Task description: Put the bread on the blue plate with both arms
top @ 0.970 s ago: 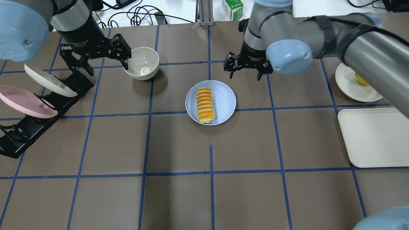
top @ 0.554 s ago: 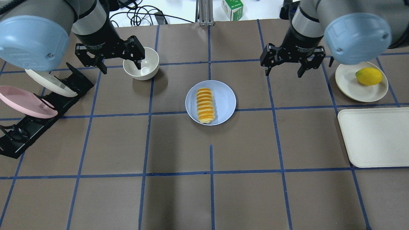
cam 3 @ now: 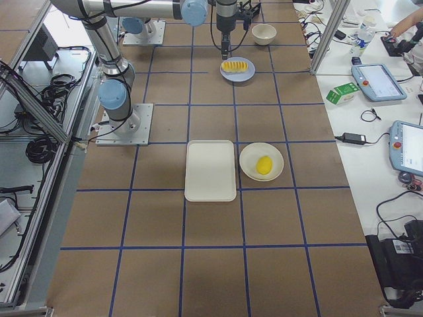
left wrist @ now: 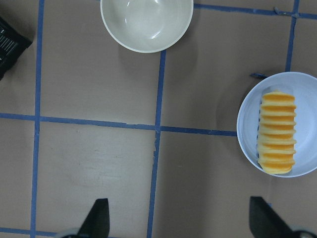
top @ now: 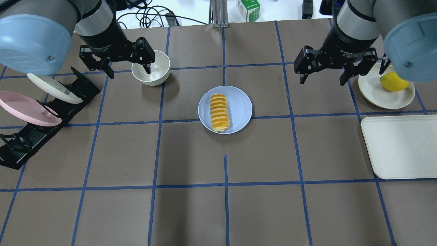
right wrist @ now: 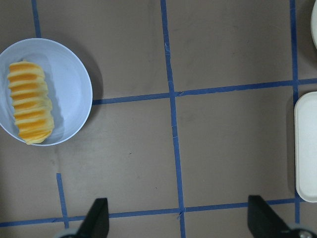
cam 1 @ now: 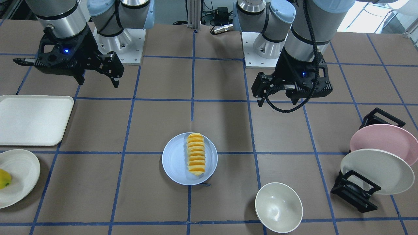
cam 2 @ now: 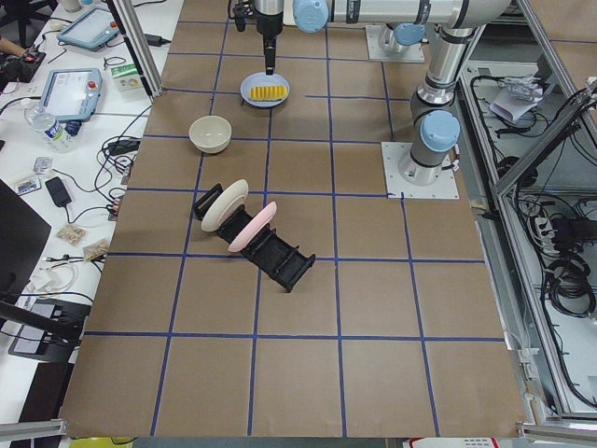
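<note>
The bread [top: 219,112], a loaf of yellow-orange slices, lies on the left half of the blue plate [top: 240,109] at the table's middle. It also shows in the front view [cam 1: 196,154], the left wrist view [left wrist: 277,133] and the right wrist view [right wrist: 30,101]. My left gripper [top: 129,70] is open and empty, raised clear of the white bowl, far left of the plate. My right gripper [top: 322,80] is open and empty, raised to the right of the plate [cam 1: 174,160], apart from it.
A white bowl [top: 151,68] stands left of the plate. A black rack [top: 20,143] at the left holds a pink plate [top: 27,109] and an off-white plate [top: 53,88]. At the right are an off-white plate [top: 375,92] with a yellow fruit [top: 392,82] and a cream tray [top: 399,147].
My right gripper has moved right, away from the blue plate toward the fruit plate. My left gripper has shifted a little right. The bread and plate have not moved.
</note>
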